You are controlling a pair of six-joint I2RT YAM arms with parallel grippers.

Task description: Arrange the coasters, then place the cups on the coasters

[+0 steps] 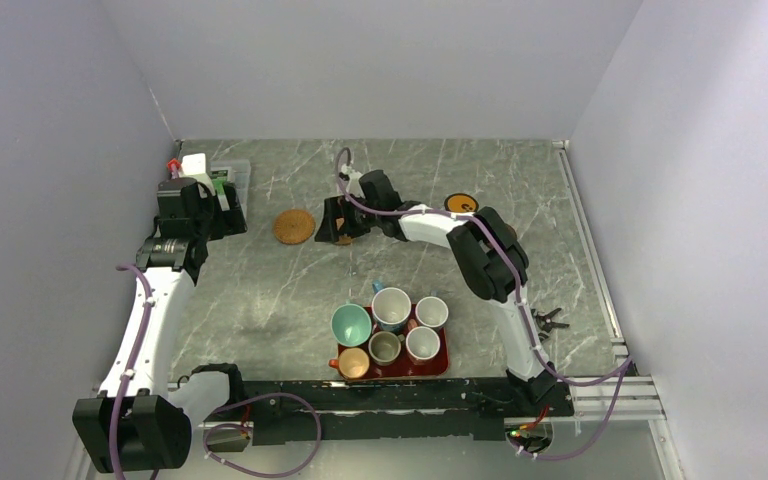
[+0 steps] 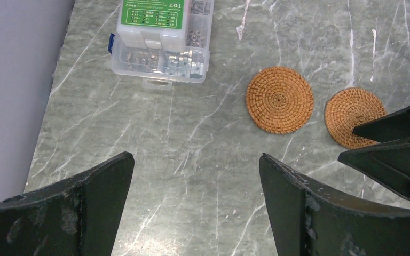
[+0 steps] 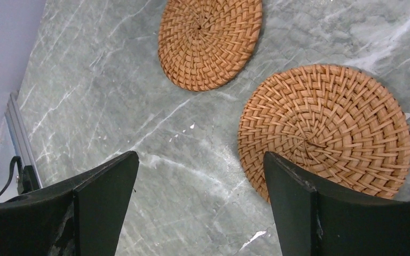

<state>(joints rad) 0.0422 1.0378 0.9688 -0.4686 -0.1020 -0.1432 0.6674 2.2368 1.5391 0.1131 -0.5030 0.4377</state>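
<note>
Two orange-tan woven coasters lie side by side at mid-table: one (image 1: pixel 293 226) (image 2: pixel 279 100) (image 3: pixel 209 40) stands free, the other (image 2: pixel 354 116) (image 3: pixel 325 128) sits beneath my right gripper (image 1: pixel 332 222) (image 3: pixel 200 160). That gripper is open and holds nothing, with one finger over the nearer coaster's edge. An orange coaster with a black rim (image 1: pixel 461 203) lies behind the right arm. My left gripper (image 1: pixel 222 212) (image 2: pixel 196 160) hangs open over bare table, left of the coasters. The cups, among them a teal one (image 1: pixel 351 324), a large white one (image 1: pixel 391 307) and an orange one (image 1: pixel 353 362), stand together in the red tray (image 1: pixel 442 365).
A clear plastic parts box with a green label (image 1: pixel 222 176) (image 2: pixel 163 40) sits at the back left, just beyond the left gripper. A small dark tool (image 1: pixel 550 321) lies near the right edge. Grey walls enclose the table on three sides.
</note>
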